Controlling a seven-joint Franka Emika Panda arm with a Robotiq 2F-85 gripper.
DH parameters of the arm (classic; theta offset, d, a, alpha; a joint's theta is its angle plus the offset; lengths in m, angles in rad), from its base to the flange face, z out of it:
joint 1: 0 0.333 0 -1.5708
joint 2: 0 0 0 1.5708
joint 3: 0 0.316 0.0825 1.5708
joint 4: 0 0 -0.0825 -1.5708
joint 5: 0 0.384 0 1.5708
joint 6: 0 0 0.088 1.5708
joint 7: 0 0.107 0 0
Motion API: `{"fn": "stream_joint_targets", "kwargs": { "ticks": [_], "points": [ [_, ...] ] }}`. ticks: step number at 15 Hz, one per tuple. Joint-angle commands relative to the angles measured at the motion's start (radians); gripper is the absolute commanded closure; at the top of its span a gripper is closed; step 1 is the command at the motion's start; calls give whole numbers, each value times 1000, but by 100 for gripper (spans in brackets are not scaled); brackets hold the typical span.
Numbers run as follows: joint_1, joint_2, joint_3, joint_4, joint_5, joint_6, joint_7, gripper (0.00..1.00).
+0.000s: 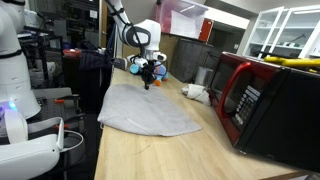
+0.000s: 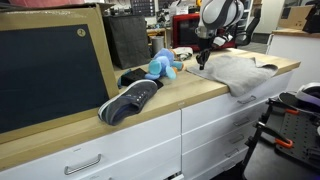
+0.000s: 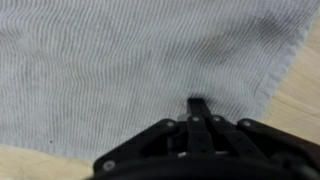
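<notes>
A grey knitted cloth (image 1: 150, 108) lies spread flat on the wooden counter (image 1: 150, 158); it shows in both exterior views and fills the wrist view (image 3: 120, 60). My gripper (image 3: 199, 103) points down at the cloth's far end, near its edge, with its black fingers pressed together and their tips pinched into the fabric. In an exterior view the gripper (image 1: 148, 85) stands at the cloth's far corner, just in front of a blue plush toy (image 1: 135, 66). From the side, the gripper (image 2: 198, 62) touches the cloth (image 2: 240, 68) where it meets the counter.
A red and black microwave (image 1: 270, 100) stands beside the cloth, with a white crumpled thing (image 1: 196, 92) in front of it. A dark shoe (image 2: 130, 100) and the blue toy (image 2: 163, 66) lie along the counter. Bare wood (image 3: 303, 100) shows past the cloth's edge.
</notes>
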Motion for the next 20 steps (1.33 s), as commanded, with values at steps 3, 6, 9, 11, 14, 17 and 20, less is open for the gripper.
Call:
{"fn": "stream_joint_targets", "kwargs": {
  "ticks": [3,6,9,11,14,17,20],
  "points": [
    [-11,31,24,7,3,30,1,100],
    [-3,37,39,12,9,54,6,100],
    [6,42,65,16,15,83,10,100],
    [11,48,84,18,21,102,12,100],
    [19,67,105,27,16,144,20,100],
    [27,95,120,53,15,194,31,100],
    [15,90,134,78,28,175,18,94]
  ]
}}
